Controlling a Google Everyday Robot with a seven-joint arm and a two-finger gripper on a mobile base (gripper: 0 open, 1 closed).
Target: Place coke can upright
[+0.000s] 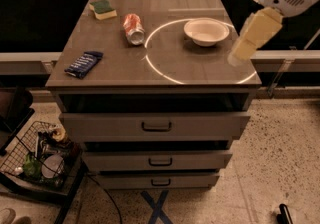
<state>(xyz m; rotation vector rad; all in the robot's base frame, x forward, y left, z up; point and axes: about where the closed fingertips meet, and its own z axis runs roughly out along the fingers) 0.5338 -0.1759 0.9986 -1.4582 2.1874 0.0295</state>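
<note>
Robot arm (257, 30) comes in from the upper right, cream-coloured and blurred. The gripper (236, 57) is at its lower end, hanging over the right edge of the tabletop (200, 70), above the surface and not touching anything. Released or clenched: cannot tell. It holds nothing that shows.

The coke can (134, 29) lies on its side, well apart from the gripper, across the tabletop and past the bowl (206, 31). The can's silver end faces the front edge and its red body points toward the back. It lies just outside a white ring (150, 60) marked on the top, close to the line.

The bowl is the nearest thing to the gripper. It is white, upright, inside the ring and a little further back than the gripper.

Further from the gripper than the can:
- green and yellow sponge (103, 9), at the back corner
- dark blue snack packet (83, 64), lying flat near the far front corner

Under the top are three drawers (156, 126), the upper one pulled out a little.

On the floor:
- wire basket (35, 160) with clutter, low on the far side from the gripper
- blue tape cross (157, 207), in front of the unit
</note>
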